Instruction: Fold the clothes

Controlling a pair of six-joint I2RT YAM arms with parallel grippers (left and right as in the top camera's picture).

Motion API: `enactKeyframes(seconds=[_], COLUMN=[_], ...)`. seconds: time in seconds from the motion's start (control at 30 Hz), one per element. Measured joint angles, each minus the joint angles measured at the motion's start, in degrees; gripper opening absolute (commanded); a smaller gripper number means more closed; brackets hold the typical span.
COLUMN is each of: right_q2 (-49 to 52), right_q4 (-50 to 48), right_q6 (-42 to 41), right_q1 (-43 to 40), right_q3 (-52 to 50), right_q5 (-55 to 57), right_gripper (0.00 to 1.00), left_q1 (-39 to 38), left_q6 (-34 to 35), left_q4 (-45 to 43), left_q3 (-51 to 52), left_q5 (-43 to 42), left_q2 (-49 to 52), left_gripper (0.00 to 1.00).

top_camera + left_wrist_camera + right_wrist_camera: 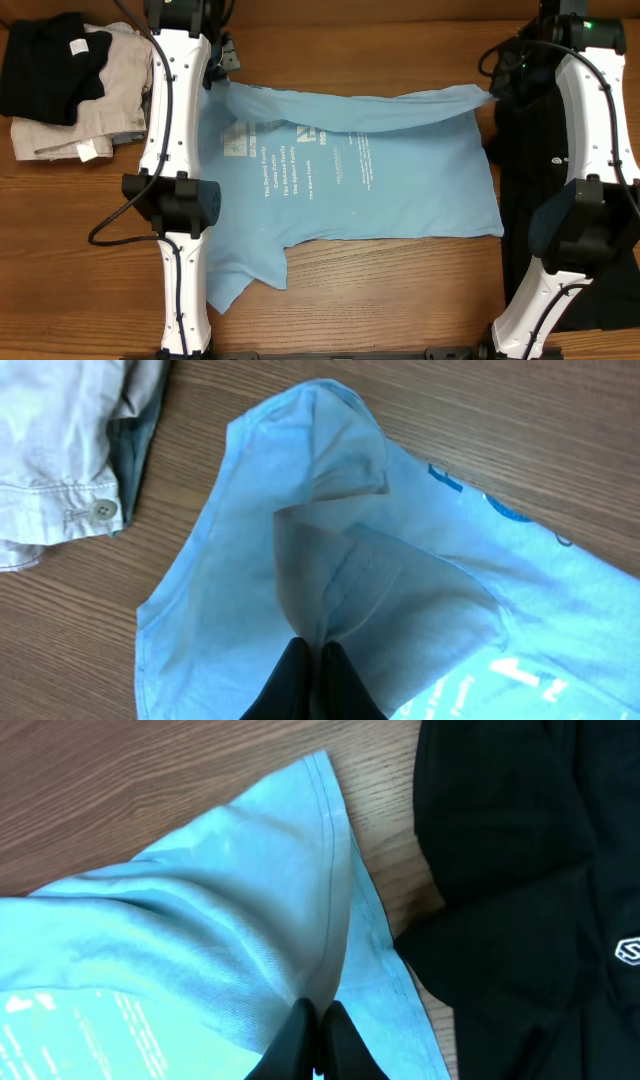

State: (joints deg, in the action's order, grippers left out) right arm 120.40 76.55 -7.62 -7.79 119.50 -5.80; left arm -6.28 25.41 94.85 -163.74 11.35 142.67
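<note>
L hand [318, 652] & R hand [318, 1010] — both clamped on blue T-shirt [400, 180] edge

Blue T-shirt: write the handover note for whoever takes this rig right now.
Left end effector: shut on the blue T-shirt, at its far left corner.
Right end effector: shut on its far right corner.
Shirt lies print-up, far edge lifted and partly turned toward the near side.
Black garment lies unfolded to the shirt's right.
To do: finish this fold, then the black garment.
</note>
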Motion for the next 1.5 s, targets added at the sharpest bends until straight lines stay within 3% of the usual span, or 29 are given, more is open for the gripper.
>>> enactKeyframes(seconds=[0.47,0.83,0.97,1.13,1.33,1.5], right_q2=[0.00,0.00,0.00,0.00,0.00,0.00], right_q4=[9.49,8.87,8.70,7.80,9.31,11.89], right_q6=[2.14,4.02,4.28,4.46,4.50,4.63], right_q1=[0.00,0.00,-0.02,-0.04,-0.04,-0.04], right_q3=[0.00,0.00,0.00,0.00,0.00,0.00], right_q5=[-2.78,-2.80,-2.82,-3.23,-3.41,-3.13], right_gripper=[0.04,0.04,0.04,0.04,0.04,0.04], left_q1=[0.39,1.20,1.18,1.18,1.53,2.32], left_q6=[-4.09,-6.14,-6.34,-5.66,-4.55,-4.37], left_q4=[1.81,1.81,1.75,1.68,-0.68,-5.77], left_q3=[0.00,1.84,8.31,23.98,40.52,46.80], left_q5=[-4.31,-5.18,-5.18,-4.20,1.20,3.48], left_q2=[-6.40,-11.58,-18.73,-25.38,-25.11,-25.11], left_gripper=[0.04,0.04,0.04,0.04,0.04,0.04])
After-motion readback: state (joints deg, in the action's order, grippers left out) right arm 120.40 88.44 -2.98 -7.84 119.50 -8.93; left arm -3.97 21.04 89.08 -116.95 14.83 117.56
